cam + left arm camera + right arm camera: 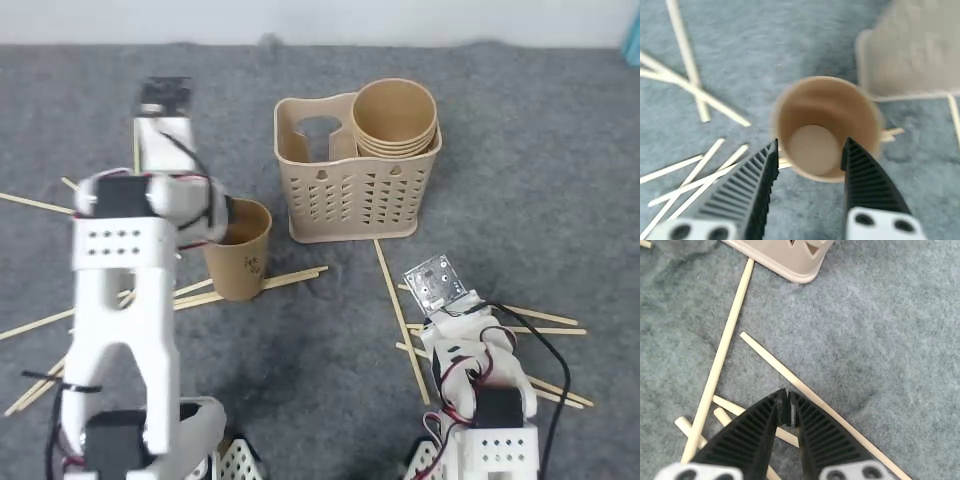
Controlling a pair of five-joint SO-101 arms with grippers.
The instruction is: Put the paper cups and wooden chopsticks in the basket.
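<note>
The left gripper point(809, 146), its black ridged jaws spread apart and clamping nothing, hangs above a brown paper cup point(825, 125). The cup's open mouth shows between the jaws. It stands upright on the grey felt table cover point(560, 150).

The right gripper point(789, 396) has its jaws pressed together with nothing between them, low over pale wooden chopsticks point(767, 357) lying near the basket's corner.

The beige perforated plastic basket point(345, 205) stands just beside the loose cup. One of its compartments holds a stack of brown paper cups point(395, 115).

By the look of it, the cups are nearly done, with one left outside. Every chopstick visible lies scattered on the felt, so that part seems not yet begun.
</note>
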